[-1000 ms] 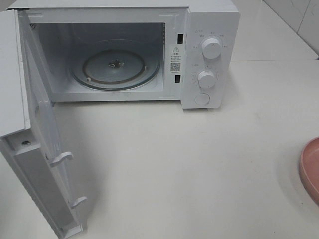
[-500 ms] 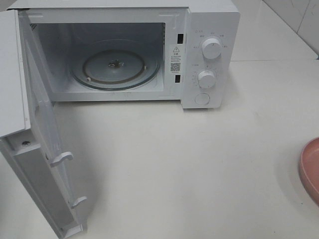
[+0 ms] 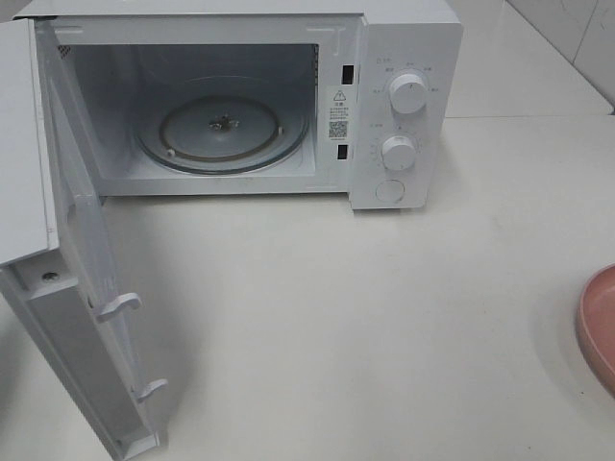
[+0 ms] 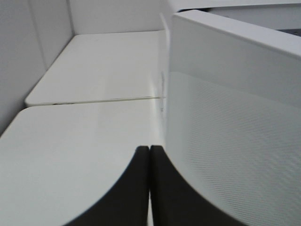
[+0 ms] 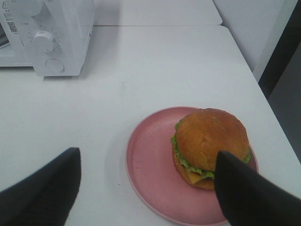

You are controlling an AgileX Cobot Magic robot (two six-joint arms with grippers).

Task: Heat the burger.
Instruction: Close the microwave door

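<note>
A white microwave (image 3: 288, 96) stands at the far left of the tabletop (image 3: 336, 317), its door (image 3: 77, 288) swung fully open toward the near left. Inside, the glass turntable (image 3: 223, 130) lies bare. Two dials (image 3: 408, 94) and a round button sit on the control panel at the right of the cavity.

The burger (image 5: 210, 146) rests on a pink plate (image 5: 150, 165) at the near right of the tabletop, set toward the plate's right side. Open tabletop lies between plate and microwave. In the high view only the plate's left rim shows at the right frame edge; the burger itself is cut off there.

The right claw (image 5: 146, 197) hangs above the plate with fingers spread wide apart, holding nothing; one fingertip (image 5: 244, 193) overlaps the burger's near edge in view, contact unclear. The left claw (image 4: 149, 188) has its fingers pressed together, empty, just beside the door's outer face. Neither arm appears in the high view.
</note>
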